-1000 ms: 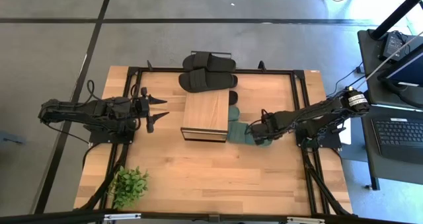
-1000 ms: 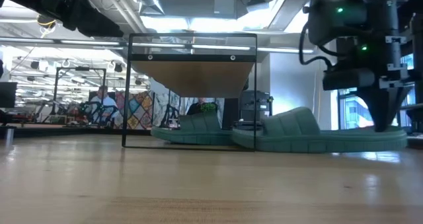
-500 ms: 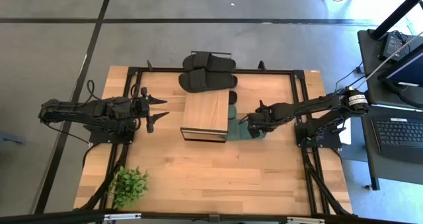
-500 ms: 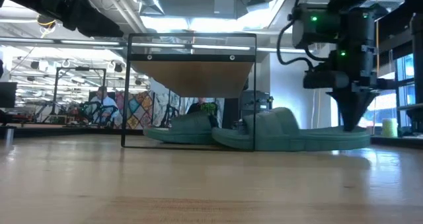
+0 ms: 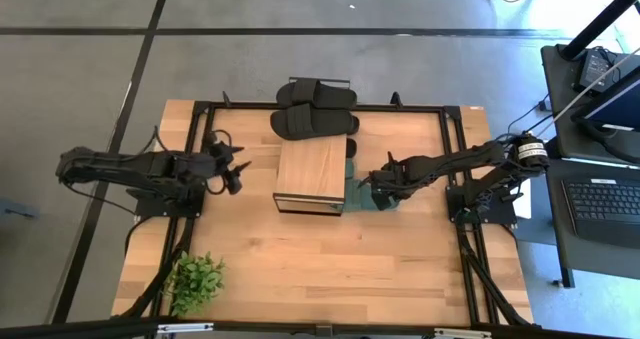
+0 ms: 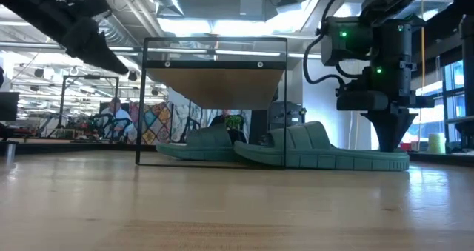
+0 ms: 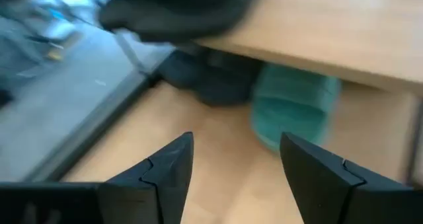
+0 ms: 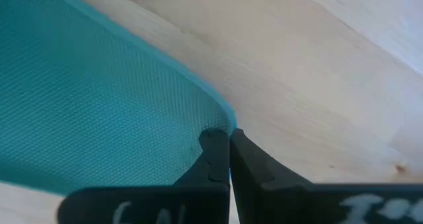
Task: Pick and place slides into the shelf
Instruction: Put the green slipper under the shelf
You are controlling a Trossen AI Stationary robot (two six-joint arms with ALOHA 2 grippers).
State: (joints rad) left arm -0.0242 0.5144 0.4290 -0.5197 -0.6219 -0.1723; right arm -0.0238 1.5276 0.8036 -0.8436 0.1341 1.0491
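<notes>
While the left gripper [image 5: 238,171] comes down with fingers spread toward the shelf [image 5: 312,172], the right gripper [image 5: 366,183], clenched on nothing, nudges a green slide [image 6: 318,150] under it; next, seemingly, the left one moves in to the shelf's left side.

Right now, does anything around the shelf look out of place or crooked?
Yes. One green slide lies only partly under the shelf; its heel end pokes out on the right side, where the shut right pincer presses against it. The black slides sit side by side on the shelf's top board, at its back end.
</notes>
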